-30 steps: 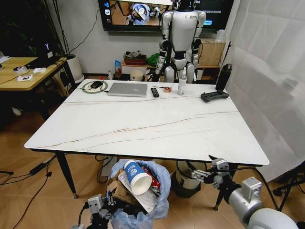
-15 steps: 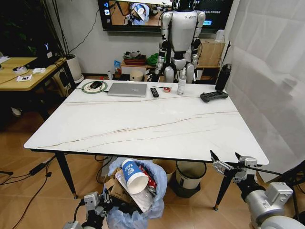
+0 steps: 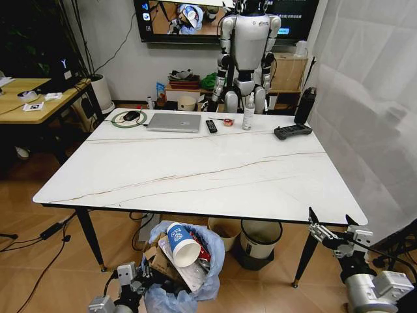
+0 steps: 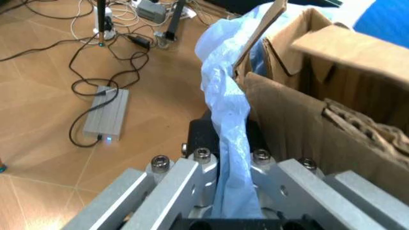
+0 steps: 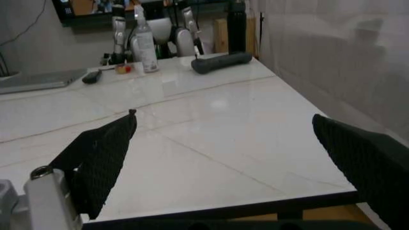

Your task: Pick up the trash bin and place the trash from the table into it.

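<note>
The trash bin (image 3: pixel 195 277), lined with a crinkled blue bag, hangs low in front of the table (image 3: pixel 195 176), below its front edge. Trash fills it: a blue-white paper cup (image 3: pixel 179 242), torn brown cardboard (image 4: pixel 307 100), and red and clear wrappers. My left gripper (image 3: pixel 135 279) is shut on the bin's bag-covered rim. In the left wrist view the blue plastic (image 4: pixel 231 143) runs between the metal fingers (image 4: pixel 185 177). My right gripper (image 3: pixel 333 228) is open and holds nothing, just off the table's front right corner. Its black pads (image 5: pixel 102 158) frame the tabletop (image 5: pixel 211 139).
At the table's far edge lie a silver laptop (image 3: pixel 174 122), a black remote (image 3: pixel 211 126), a spray bottle (image 3: pixel 249 112) and a black controller (image 3: pixel 292 132). A cream bin (image 3: pixel 227 229) and a grey bin (image 3: pixel 260 238) stand under the table. Cables (image 4: pixel 96 86) trail on the floor.
My right gripper has swung rightward from under the table's front edge to beside its front right corner. The bin has sunk slightly and drifted left with my left gripper.
</note>
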